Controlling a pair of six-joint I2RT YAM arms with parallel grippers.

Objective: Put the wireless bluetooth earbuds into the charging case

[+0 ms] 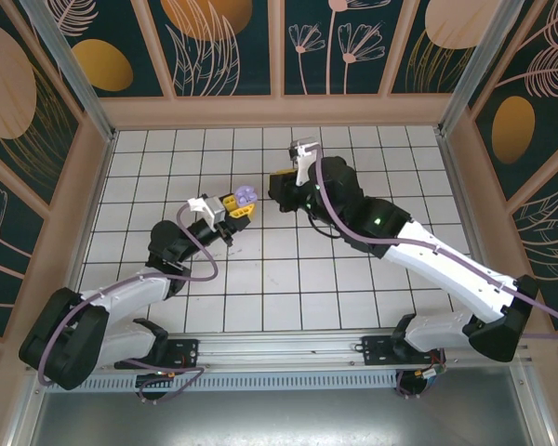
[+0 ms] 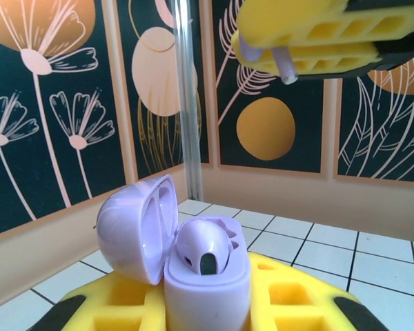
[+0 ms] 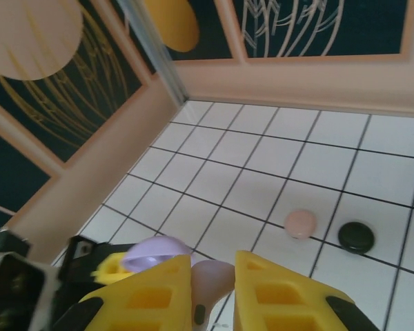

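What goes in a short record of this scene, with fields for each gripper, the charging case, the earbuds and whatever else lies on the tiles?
left gripper: shut on the lilac case, holding it upright
case lid: open
seated earbud: lilac, already in the case
right gripper: shut on the second earbud, near the open case
second earbud: lilac, stem poking out between the fingers, not yet in
tiled table: small round pink piece and small round black piece, side by side, not touching
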